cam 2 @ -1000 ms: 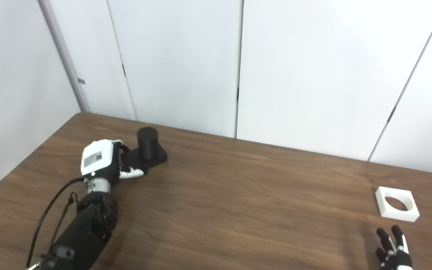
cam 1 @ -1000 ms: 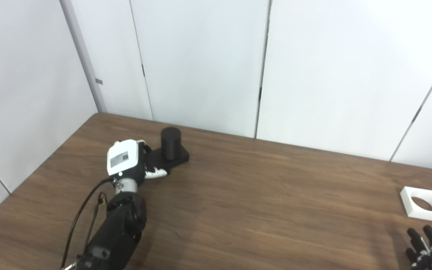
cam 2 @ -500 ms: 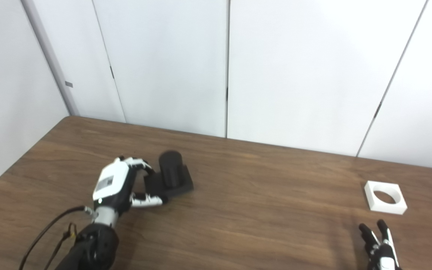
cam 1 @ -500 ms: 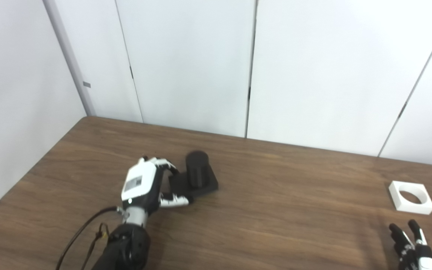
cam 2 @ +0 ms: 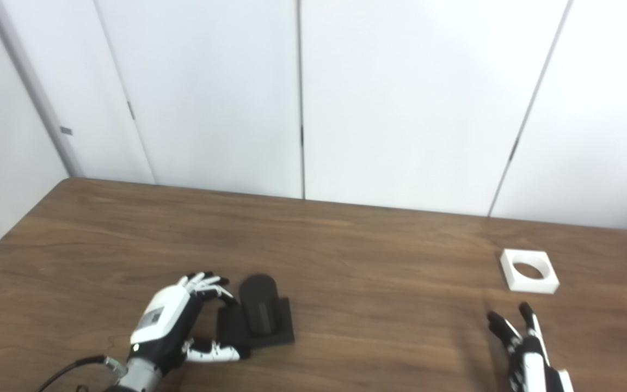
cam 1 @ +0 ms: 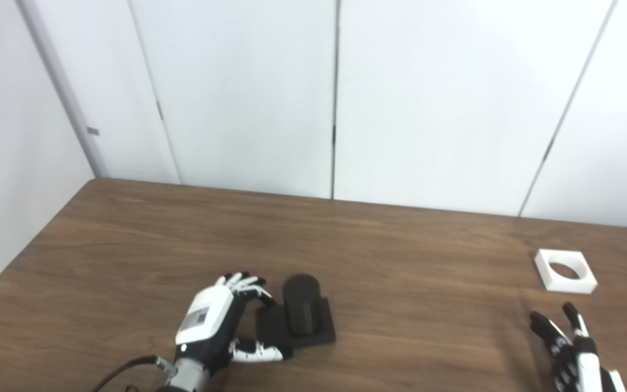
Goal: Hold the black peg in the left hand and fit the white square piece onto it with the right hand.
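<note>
Drawn nearer since earlier: left hand (cam 1: 210,326), fingers closed around the base of the black peg (cam 1: 300,311) on the table (cam 1: 400,261). Right hand (cam 1: 575,354) open, empty, near the white square piece (cam 1: 565,270).

Black peg (cam 1: 301,307) upright on square base; white square piece (cam 1: 565,270) flat, well apart.

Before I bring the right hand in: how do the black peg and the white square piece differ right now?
The black peg is a dark cylinder standing on a flat square base; the white square piece is a pale, low block with a round hole through it. The peg sits at the table's left front, gripped at its base by the left robot hand; the white piece lies alone at far right, with the open right robot hand short of it. Both rest on the table.
</note>
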